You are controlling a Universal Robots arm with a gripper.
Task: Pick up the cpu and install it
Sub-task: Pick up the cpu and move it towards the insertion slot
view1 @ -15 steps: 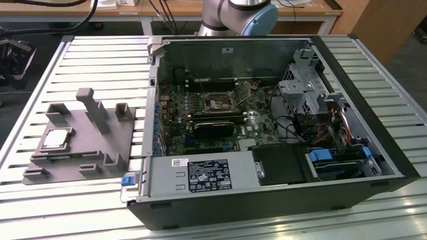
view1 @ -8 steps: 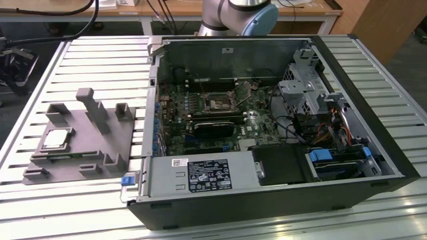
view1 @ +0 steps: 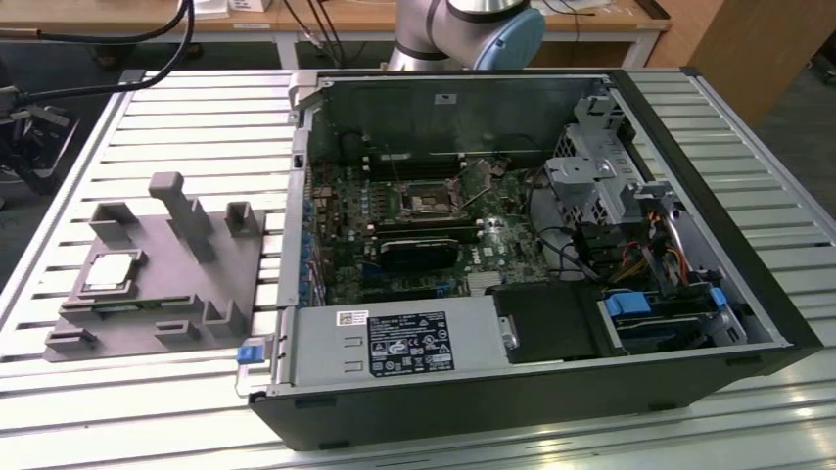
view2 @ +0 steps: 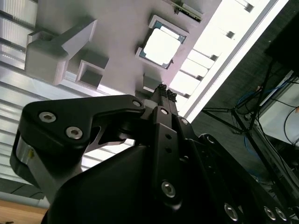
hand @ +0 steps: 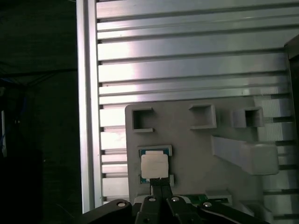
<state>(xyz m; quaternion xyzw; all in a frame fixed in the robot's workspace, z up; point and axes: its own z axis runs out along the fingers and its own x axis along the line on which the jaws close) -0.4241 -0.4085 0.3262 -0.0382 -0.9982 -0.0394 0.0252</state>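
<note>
Computer case (view1: pixel 523 411) lies open on its side on slotted metal table (view1: pixel 196 108), exterior view. Grey fixture plate (view1: pixel 144 304) sits on the table, to the exterior view's left of the case, just beside it. Cpu (view1: pixel 112 272) lies flat in a square recess of that plate, silver top up, well apart from the motherboard socket (view1: pixel 429 201) inside the case. Arm (view1: pixel 471 24) stands behind the case, at the far side of the table.

Second wrist view: black gripper (view2: pixel 163 89) points down toward the fixture plate (view2: pixel 121 28). Its two slim fingers are pressed together, nothing between them. Cpu (view2: pixel 162 45) sits in its recess near the fingertips, a clear gap between them.

First wrist view: gripper (hand: pixel 160 183) again with fingers closed together and empty. The tips line up with one edge of the cpu (hand: pixel 154 166); contact cannot be told here. Cpu is seated square in the recess.
</note>
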